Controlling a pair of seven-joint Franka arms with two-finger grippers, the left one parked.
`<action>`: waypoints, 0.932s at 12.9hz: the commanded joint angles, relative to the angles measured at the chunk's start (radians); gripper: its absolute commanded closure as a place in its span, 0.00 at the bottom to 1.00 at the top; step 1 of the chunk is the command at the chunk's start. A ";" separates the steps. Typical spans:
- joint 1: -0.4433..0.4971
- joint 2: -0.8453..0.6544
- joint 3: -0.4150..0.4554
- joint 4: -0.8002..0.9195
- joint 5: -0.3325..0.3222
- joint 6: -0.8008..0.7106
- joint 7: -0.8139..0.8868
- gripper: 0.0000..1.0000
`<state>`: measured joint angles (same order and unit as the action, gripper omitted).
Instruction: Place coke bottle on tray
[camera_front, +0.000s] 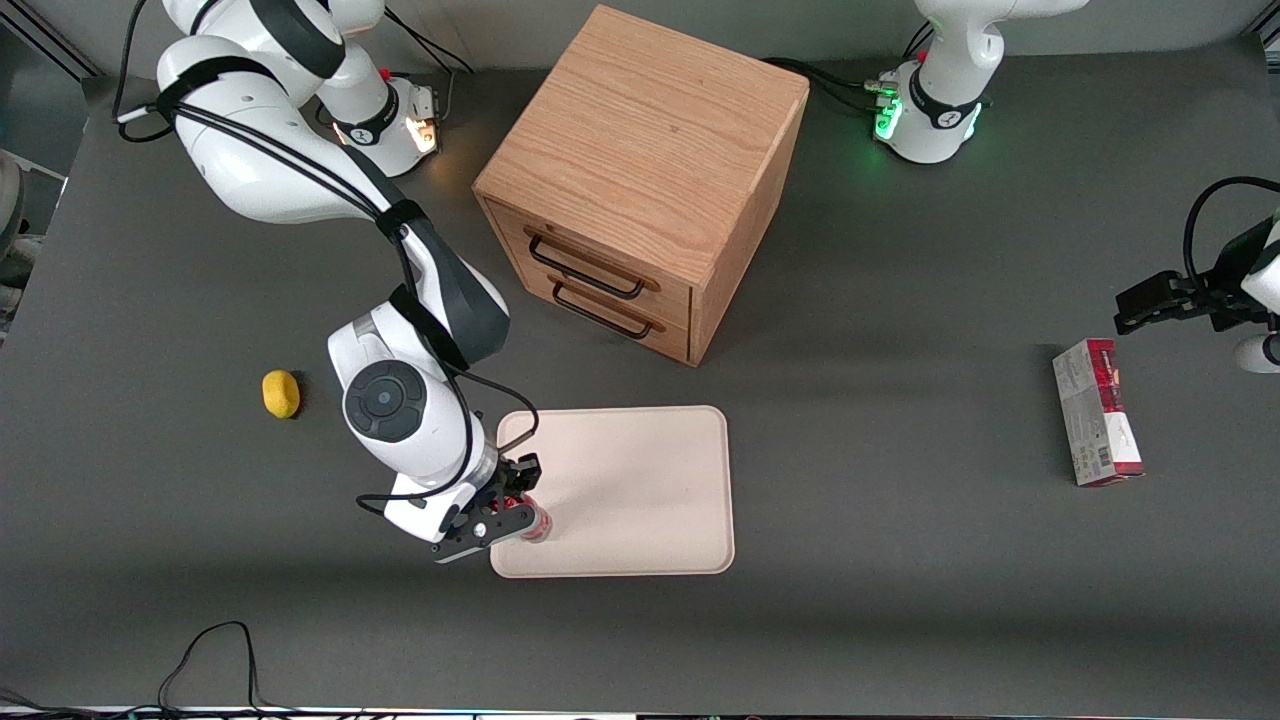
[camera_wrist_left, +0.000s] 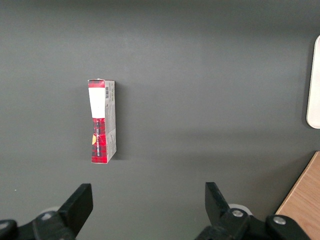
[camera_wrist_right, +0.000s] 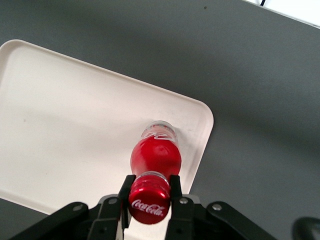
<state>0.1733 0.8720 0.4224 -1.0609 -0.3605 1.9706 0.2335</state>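
The working arm (camera_front: 300, 170) is glossy white with rounded shells and dark grey to black bands at its joints. A round dark grey cap (camera_front: 383, 398) with a small centre disc sits on the wrist housing. Black cables (camera_front: 290, 155) run along the arm, strapped down by a black band, and loop loose near the wrist. Its base (camera_front: 385, 115) glows orange-white. The hand (camera_wrist_right: 150, 187) is black, with two slim black fingers (camera_wrist_right: 175, 186) and small silver screws on its body.

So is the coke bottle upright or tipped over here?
Upright. The coke bottle stands base-down over the tray near a corner, with the hand clamped at its cap. Whether its base touches the tray, cannot tell.
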 joint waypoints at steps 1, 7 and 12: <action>-0.009 0.005 0.009 -0.007 -0.032 0.027 0.018 0.80; -0.017 0.016 0.007 -0.007 -0.038 0.054 0.020 0.08; -0.032 -0.005 0.010 -0.007 -0.028 0.054 0.036 0.00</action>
<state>0.1581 0.8935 0.4215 -1.0582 -0.3732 2.0236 0.2367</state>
